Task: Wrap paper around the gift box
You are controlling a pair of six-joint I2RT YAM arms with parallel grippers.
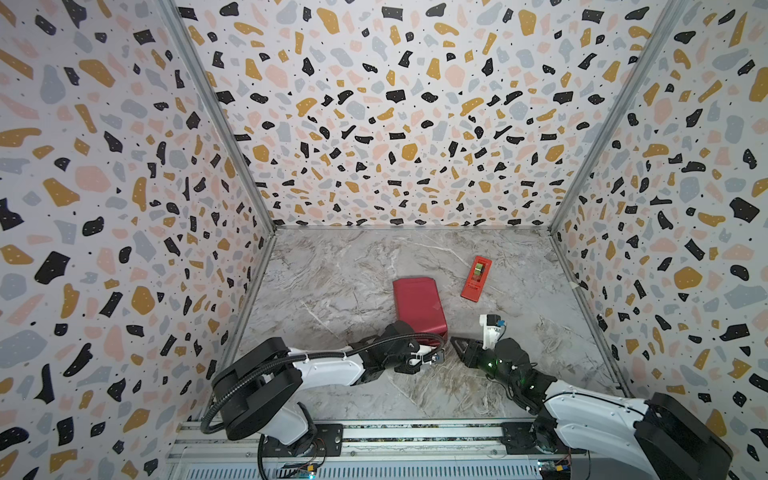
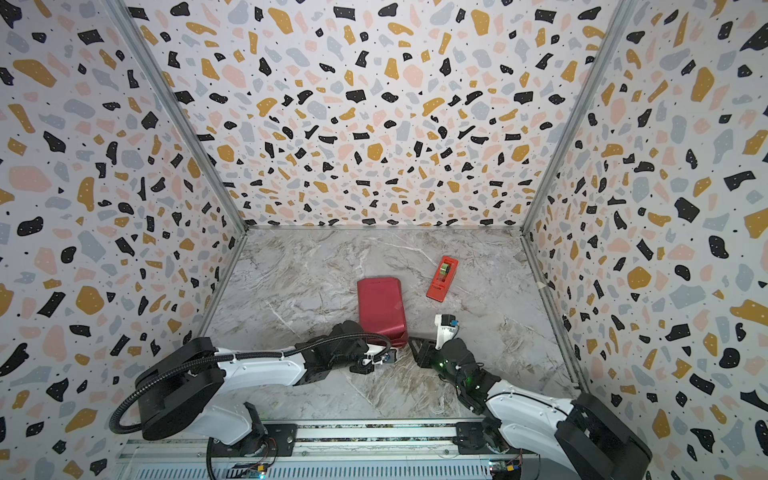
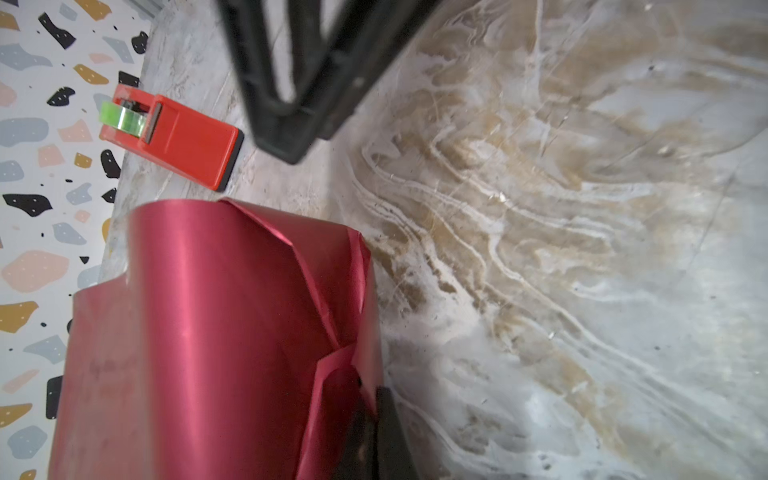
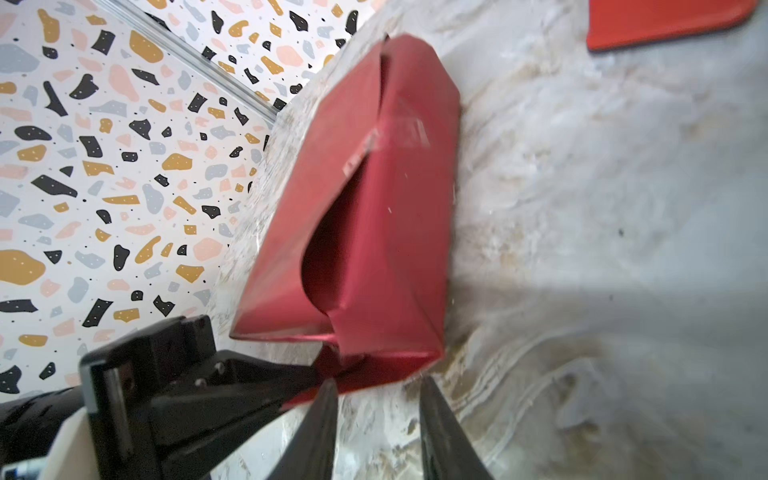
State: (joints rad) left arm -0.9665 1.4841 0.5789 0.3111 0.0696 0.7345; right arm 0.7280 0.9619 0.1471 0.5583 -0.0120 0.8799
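- One wrapped gift box lies near the centre of the bench (image 1: 332,270). The paper (image 1: 417,305) covers it completely, crimson face outward, so no green face shows in any view.
- The end of the wrapped gift box at 6 o'clock is unfinished: a loose flap (image 4: 361,374) projects toward the arms.
- Left gripper (image 4: 316,378): jaws together, clamped on that flap at the 6 o'clock edge. Judged purpose: keep the flap taut so the end fold can be formed.
- Right gripper (image 4: 378,411): jaws apart, with only bare bench between them. It stands at 5 o'clock of the wrapped gift box, just beside the near corner. Judged purpose: ready to take or press the flap.
- Tape dispenser (image 1: 476,278): at 1 o'clock of the wrapped gift box, apart from it, on the right arm's side. It is judged to be parked there for sealing the end.
- Both top views show the overall layout, but the left arm's wrist hides the clamped flap.
- Only the right wrist view shows a lengthwise seam (image 4: 380,83), a clear tape strip (image 4: 403,131) across it, and the paper gaping open below the strip.
- The left wrist view adds creases along one side of the paper and the dispenser's green roll.
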